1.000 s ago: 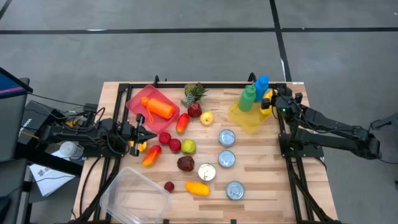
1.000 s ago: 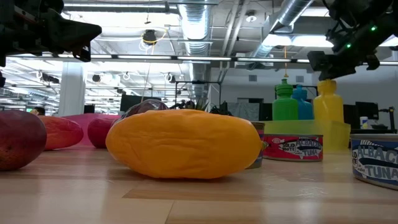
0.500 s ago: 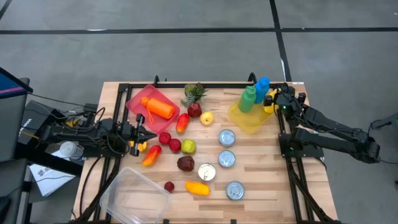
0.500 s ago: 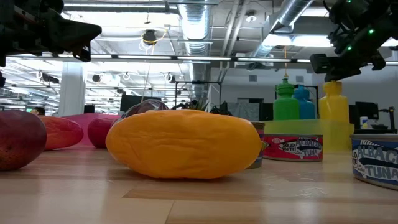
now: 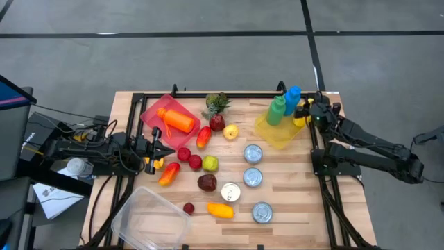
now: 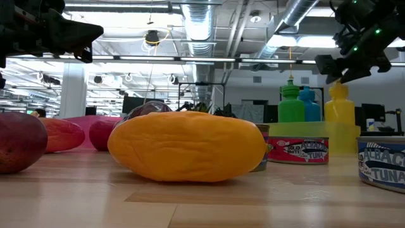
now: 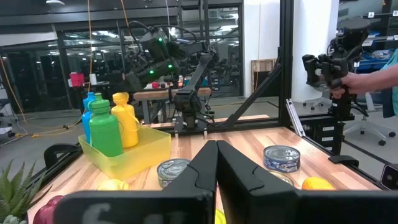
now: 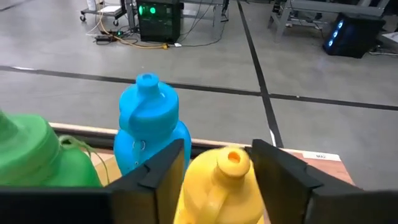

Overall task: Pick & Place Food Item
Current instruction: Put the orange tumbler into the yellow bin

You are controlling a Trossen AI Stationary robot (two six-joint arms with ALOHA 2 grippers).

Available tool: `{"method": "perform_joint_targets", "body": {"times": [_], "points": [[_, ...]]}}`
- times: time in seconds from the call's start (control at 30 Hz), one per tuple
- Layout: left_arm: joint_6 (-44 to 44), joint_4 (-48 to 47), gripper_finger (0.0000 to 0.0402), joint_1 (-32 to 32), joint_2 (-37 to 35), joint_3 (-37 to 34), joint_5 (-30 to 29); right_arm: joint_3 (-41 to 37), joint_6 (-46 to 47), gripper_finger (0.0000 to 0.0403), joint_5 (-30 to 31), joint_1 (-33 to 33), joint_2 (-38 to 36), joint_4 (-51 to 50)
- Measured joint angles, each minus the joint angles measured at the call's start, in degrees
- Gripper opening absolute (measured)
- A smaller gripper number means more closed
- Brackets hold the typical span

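A yellow bottle [image 8: 221, 186] stands upright in the yellow tray [image 5: 279, 135] at the far right, beside a blue bottle [image 8: 149, 127] and a green bottle [image 8: 37, 155]. My right gripper [image 8: 221, 168] hangs open over it, one finger on either side of the bottle's neck. In the low view the bottle's cap [image 6: 340, 88] shows just under the gripper [image 6: 354, 60]. My left gripper [image 5: 170, 149] waits shut at the table's left edge, above the fruit. An orange mango [image 5: 220, 209] lies on its side near the front edge.
Red and yellow fruits [image 5: 196, 161] lie mid-table, with four tuna cans [image 5: 252, 177] to their right. A red tray [image 5: 156, 111] holding an orange bottle sits far left. A clear plastic box [image 5: 149, 221] rests at the near left corner. A person [image 7: 379, 68] stands beyond the table.
My right gripper has carried the yellow bottle a little toward the table's right edge and has opened, letting go of it. The bottle now stands in the yellow tray beside the blue one.
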Motion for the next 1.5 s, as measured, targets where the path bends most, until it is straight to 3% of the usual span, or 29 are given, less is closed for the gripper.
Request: {"method": "perform_joint_targets", "body": {"times": [0.27,0.67,0.77,0.97,1.3,1.5], "points": [[-0.01,0.0,0.0,0.0,0.0,0.0,0.01,4.55,-3.62,0.0239,-0.02,0.01,0.0,0.15],[-0.01,0.11,0.0,-0.01,0.0,0.02,-0.01,10.07,-7.72,0.0238,-0.22,0.04,0.0,-0.02],[0.01,4.54,0.0,0.0,-0.02,0.02,-1.72,11.92,-8.94,0.0238,-0.46,0.6,-0.02,0.02],[0.0,10.87,0.0,0.0,-0.03,0.0,-2.12,15.53,-12.45,0.0238,-0.84,2.56,0.0,0.05],[0.01,10.57,0.0,0.0,0.0,0.0,-2.29,18.69,-12.61,0.0238,-1.52,7.09,-0.02,-0.01],[-0.2,15.82,0.0,0.0,0.04,0.0,-3.32,19.72,-12.45,0.0238,-3.42,11.32,-0.02,0.3]]}}
